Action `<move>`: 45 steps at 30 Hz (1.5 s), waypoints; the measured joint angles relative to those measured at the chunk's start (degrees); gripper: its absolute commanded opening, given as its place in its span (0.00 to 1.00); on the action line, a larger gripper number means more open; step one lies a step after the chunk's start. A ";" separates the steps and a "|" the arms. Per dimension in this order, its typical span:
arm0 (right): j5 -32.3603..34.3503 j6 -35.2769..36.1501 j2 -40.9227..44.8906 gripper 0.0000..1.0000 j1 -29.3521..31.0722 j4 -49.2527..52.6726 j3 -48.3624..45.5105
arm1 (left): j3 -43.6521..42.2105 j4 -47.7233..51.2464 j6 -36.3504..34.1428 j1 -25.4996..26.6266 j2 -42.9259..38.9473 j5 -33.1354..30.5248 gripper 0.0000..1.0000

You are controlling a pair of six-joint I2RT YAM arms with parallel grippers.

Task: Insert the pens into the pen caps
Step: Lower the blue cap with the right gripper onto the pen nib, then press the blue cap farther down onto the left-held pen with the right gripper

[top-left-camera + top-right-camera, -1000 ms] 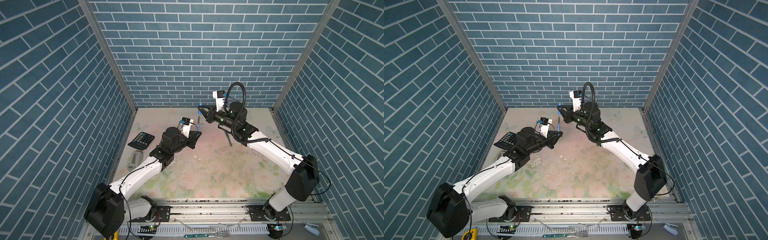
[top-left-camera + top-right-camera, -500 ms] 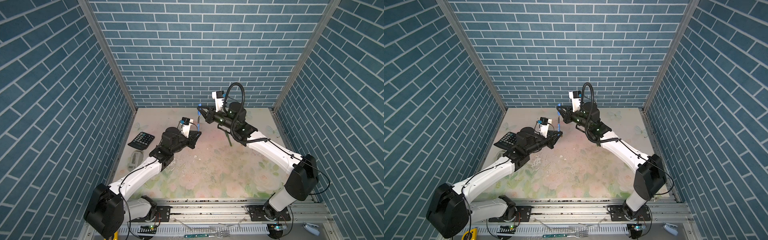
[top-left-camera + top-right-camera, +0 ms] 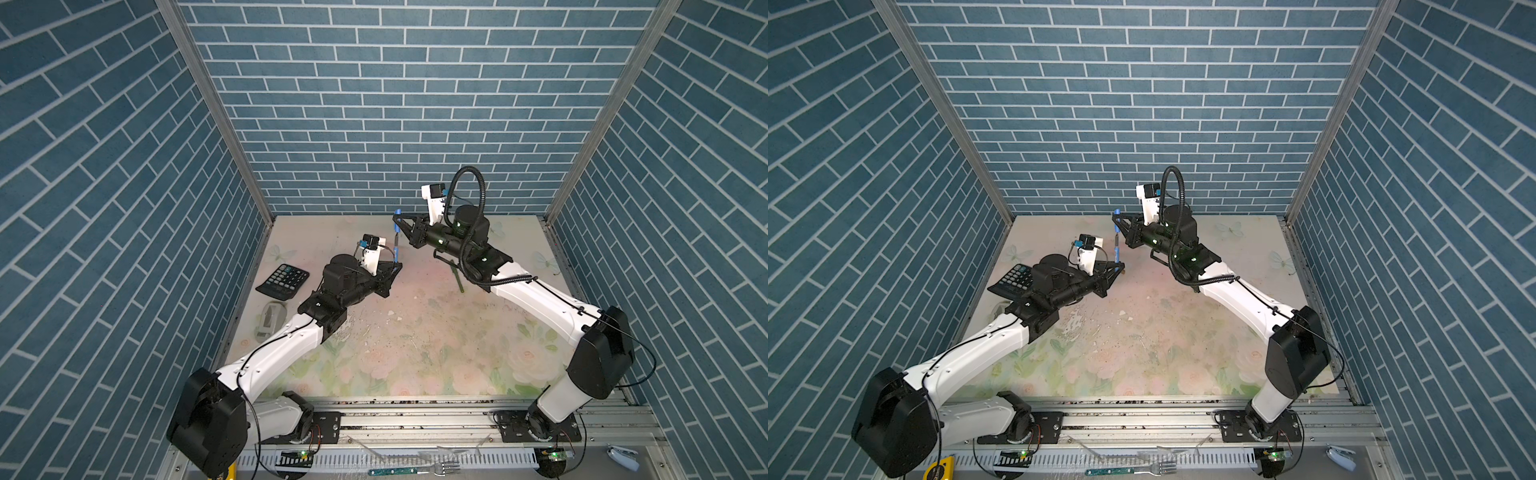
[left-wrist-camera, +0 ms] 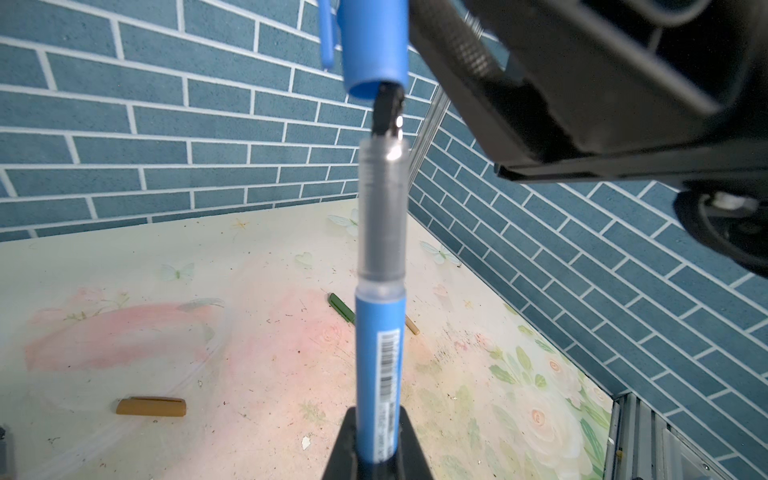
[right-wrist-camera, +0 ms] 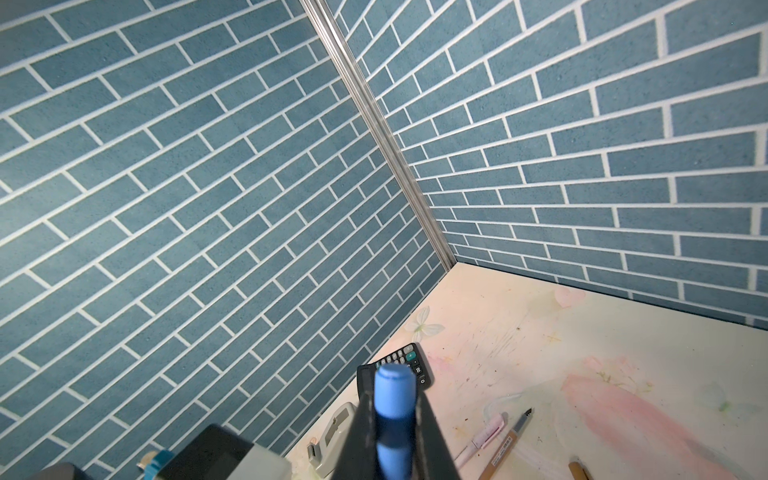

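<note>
My left gripper [image 4: 376, 453] is shut on the lower barrel of a blue pen [image 4: 378, 353], which stands upright with its dark tip pointing up. My right gripper [image 5: 395, 419] is shut on a blue pen cap [image 5: 395, 399], held right above it. In the left wrist view the pen's tip sits just inside the mouth of the blue cap [image 4: 374, 41]. Both top views show the blue pen [image 3: 397, 246] [image 3: 1117, 248] under the cap [image 3: 397, 219] [image 3: 1117, 219], above the middle back of the table. A gold cap [image 4: 150, 406], a green pen [image 3: 457, 278], a pale pink pen [image 5: 482, 438] and a gold pen [image 5: 505, 444] lie on the table.
A black calculator [image 3: 282, 280] and a grey desk tool [image 3: 270, 318] lie by the left wall. A teal-handled fork [image 3: 415, 471] rests on the front rail. Blue brick walls close in the left, back and right sides.
The right gripper with the cap has shifted very slightly over the pen. Both grips are the same as before.
</note>
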State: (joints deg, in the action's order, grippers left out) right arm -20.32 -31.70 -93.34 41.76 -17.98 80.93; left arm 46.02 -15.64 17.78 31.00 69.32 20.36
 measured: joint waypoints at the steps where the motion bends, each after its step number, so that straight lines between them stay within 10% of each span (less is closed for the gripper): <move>1: -0.09 0.00 0.02 0.10 0.04 -0.02 -0.09 | 0.00 -0.02 0.04 0.00 0.00 -0.11 0.00; 22: -0.59 -1.55 1.44 0.12 1.18 -2.67 -6.14 | -0.02 0.68 2.60 0.00 -0.20 -0.68 0.00; 45: -2.45 0.57 7.52 0.43 1.84 11.87 -6.36 | -0.68 -2.47 -0.26 -1.20 -0.85 -1.42 0.00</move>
State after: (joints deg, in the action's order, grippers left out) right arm -22.76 -31.14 -85.82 43.59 -6.11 74.56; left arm 45.34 -18.11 17.52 29.80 68.47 18.94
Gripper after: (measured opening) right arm 0.429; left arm 0.131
